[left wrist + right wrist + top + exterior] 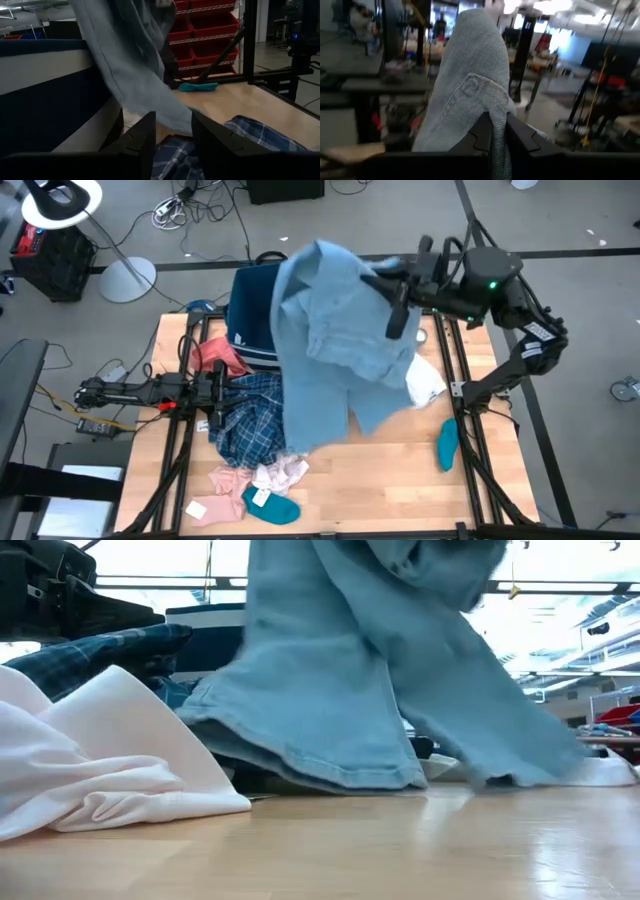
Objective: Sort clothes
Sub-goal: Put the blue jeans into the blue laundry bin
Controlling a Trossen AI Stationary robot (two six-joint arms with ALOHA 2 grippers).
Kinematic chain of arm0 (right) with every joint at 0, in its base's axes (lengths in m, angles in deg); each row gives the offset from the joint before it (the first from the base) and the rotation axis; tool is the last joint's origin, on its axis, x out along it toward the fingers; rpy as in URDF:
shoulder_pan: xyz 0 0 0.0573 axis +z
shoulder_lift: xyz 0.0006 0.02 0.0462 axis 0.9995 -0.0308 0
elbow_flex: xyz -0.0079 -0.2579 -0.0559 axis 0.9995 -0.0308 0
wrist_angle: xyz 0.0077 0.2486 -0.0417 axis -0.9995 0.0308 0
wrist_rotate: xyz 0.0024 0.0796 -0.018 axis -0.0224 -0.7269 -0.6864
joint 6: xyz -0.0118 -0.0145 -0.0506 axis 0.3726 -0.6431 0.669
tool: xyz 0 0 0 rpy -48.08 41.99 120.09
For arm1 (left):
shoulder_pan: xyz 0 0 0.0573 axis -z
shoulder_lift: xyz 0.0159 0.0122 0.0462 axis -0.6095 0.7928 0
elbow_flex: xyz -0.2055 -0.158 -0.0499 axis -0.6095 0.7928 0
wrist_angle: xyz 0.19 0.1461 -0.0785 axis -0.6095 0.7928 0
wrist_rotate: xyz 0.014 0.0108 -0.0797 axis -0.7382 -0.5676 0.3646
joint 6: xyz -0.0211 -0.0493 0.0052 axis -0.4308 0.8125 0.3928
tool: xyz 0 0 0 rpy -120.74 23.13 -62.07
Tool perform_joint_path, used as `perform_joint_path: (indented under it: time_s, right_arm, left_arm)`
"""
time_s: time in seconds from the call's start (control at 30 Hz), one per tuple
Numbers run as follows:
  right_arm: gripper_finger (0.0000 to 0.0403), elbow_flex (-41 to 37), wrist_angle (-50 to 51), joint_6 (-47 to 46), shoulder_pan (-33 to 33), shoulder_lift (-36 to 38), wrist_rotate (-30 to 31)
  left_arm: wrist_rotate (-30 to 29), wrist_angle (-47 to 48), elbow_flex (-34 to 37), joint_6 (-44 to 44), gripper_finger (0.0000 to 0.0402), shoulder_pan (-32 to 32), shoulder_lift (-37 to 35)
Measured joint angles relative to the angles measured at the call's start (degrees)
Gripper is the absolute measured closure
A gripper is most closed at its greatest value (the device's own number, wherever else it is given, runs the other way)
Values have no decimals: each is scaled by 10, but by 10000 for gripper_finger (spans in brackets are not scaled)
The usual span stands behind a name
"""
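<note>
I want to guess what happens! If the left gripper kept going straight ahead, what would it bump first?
Probably the hanging light blue denim pants, which drape right ahead of the open left gripper, above the blue plaid shirt. How far off is hard to tell.

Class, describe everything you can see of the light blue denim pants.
The light blue denim pants are soft, pale, stitched denim with a hemmed edge. The right gripper is shut on a fold of them and holds them aloft above the table, to the right of the dark blue bin. They hang in loose folds; their lower edge drags over the blue plaid shirt.
</note>
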Motion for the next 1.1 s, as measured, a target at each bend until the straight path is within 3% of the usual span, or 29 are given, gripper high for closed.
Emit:
perform_joint_path:
  time_s: [0.2,0.43,0.8,0.93,1.1]
  right_arm:
    - [378,119,-95,71,-16,-64,-2]
    - [378,109,-306,131,-55,-88,-12]
    - [378,108,-494,131,-135,-191,-143]
    - [378,108,-591,130,-150,-232,-155]
    - [378,109,-572,85,-174,-266,-151]
  left_arm:
    - [0,0,0,0,270,0,0]
    - [0,-1,0,0,270,0,0]
    - [0,0,0,0,270,0,0]
    - [0,0,0,0,270,0,0]
    - [0,0,0,0,270,0,0]
